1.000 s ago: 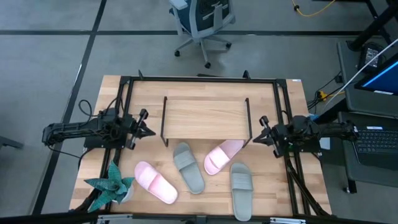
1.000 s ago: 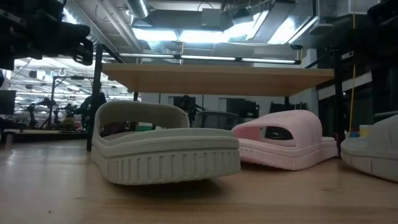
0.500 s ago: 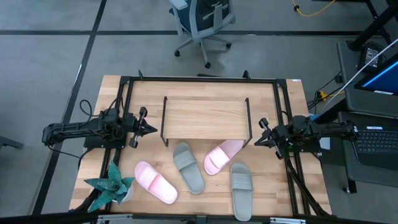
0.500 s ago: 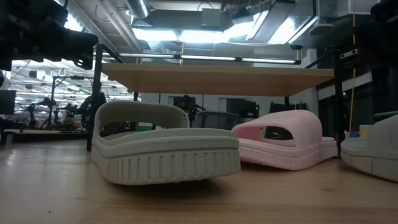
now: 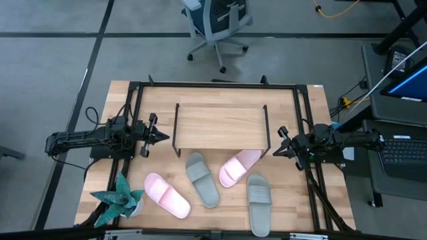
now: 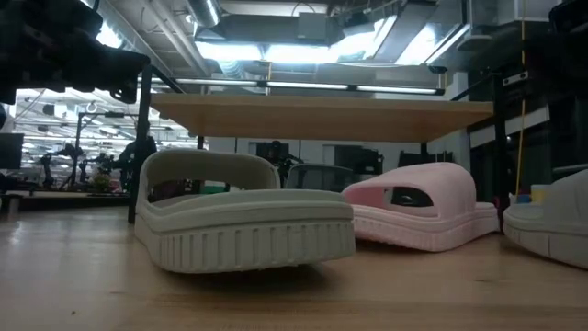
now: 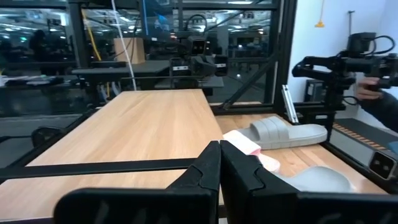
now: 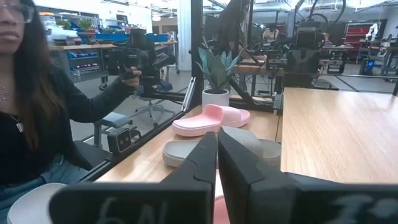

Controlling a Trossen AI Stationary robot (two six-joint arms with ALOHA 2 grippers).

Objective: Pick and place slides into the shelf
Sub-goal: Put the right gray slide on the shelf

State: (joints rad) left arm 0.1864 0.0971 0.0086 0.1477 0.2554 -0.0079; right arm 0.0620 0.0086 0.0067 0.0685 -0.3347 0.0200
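Wooden tabletop (image 5: pixel 313 200) carrying shelf (image 5: pixel 220 125) between both claws. Four slides (image 5: pixel 202 179) lying forward of left claw (image 5: pixel 162 138) and right claw (image 5: pixel 273 151). Both claws pressed together, holding nothing.

From where I am standing, nothing but the right claw, with white markings that look like "6N", is showing any readable text: no other label, brand, number or sign is legible anywhere in these views.
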